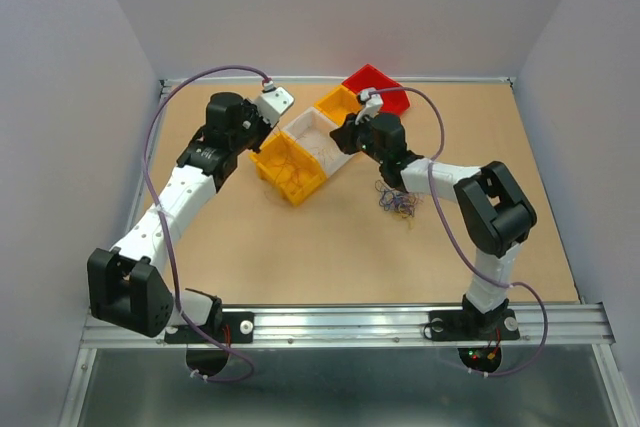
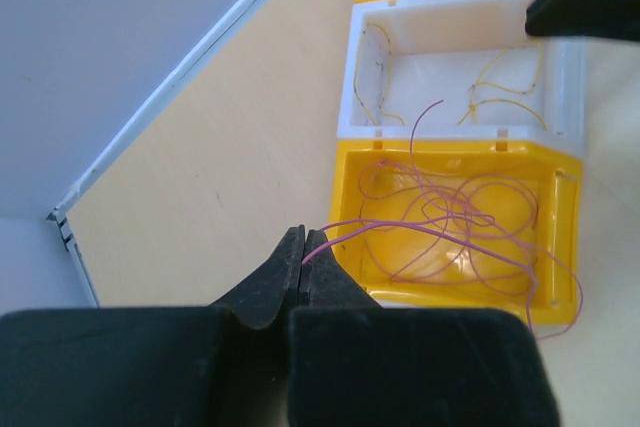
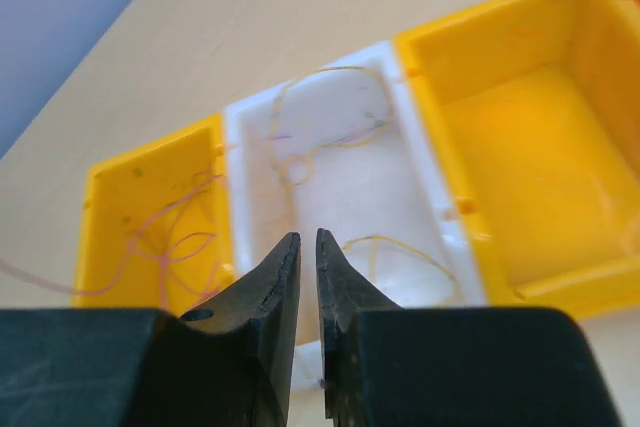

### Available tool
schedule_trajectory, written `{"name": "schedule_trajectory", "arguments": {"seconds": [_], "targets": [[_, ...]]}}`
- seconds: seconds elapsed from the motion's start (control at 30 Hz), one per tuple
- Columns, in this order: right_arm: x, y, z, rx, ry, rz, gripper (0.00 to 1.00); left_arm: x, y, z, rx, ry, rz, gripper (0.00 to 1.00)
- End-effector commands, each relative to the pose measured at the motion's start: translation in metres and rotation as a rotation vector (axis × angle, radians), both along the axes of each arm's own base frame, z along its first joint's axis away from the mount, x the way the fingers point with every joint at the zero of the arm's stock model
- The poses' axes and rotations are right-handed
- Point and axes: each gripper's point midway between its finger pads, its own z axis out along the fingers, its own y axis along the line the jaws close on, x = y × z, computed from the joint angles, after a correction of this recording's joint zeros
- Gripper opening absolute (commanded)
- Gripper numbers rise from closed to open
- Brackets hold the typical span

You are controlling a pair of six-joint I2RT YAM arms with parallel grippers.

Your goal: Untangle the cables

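Four open bins stand edge to edge in a slanted row, from the middle of the desk [image 1: 300, 257] towards its far edge.

- Near yellow bin [image 2: 343, 187]: glossy moulded plastic, rectangular. The purple wires [image 2: 450, 232] lie inside in loose overlapping loops. One loop hangs over the outer wall, and one free end arches up over the rim shared with the next bin.
- White bin [image 2: 565, 87]: same shape. The yellow wires [image 2: 478, 107] are curled inside, hair-thin, in two small clumps, one by each end wall.
- Second yellow bin [image 3: 520, 157]: a smooth, shiny floor is seen.
- Red bin [image 1: 378, 82]: last in the row, nearest the far edge. Its contents cannot be made out.

A small wad of cables [image 1: 397, 202] lies on the bare desk, right of centre and just beside the right forearm. Dark, bluish and orange strands are mixed in it. The tangle is rounded, with no clear long axis.

The left fingers [image 2: 278, 282], black and tapered, are pressed together on one purple strand. From the pinch the strand runs out sideways and over the near wall of the near yellow bin, joining the loops inside.

The right fingers [image 3: 270, 287] are held over the white bin with only a thin slit between them. Nothing is seen in that slit.

The desk surface is matt, tan board.
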Motion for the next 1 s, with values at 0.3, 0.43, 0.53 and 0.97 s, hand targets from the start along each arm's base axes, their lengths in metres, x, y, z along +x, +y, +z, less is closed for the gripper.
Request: {"name": "schedule_trajectory", "arguments": {"seconds": [0.3, 0.43, 0.53, 0.97], "targets": [[0.007, -0.019, 0.015, 0.111, -0.007, -0.067, 0.17, -0.027, 0.003, -0.021, 0.243, 0.191, -0.115, 0.00], [-0.003, -0.014, 0.021, 0.106, -0.043, -0.003, 0.18, -0.023, -0.001, -0.046, 0.298, 0.269, -0.107, 0.00], [-0.021, -0.003, 0.025, 0.106, -0.074, 0.118, 0.28, -0.009, -0.002, -0.059, 0.318, 0.311, -0.066, 0.00], [-0.103, 0.055, 0.036, 0.145, -0.231, 0.557, 0.71, 0.036, -0.014, -0.115, 0.308, 0.473, 0.056, 0.00]]}}
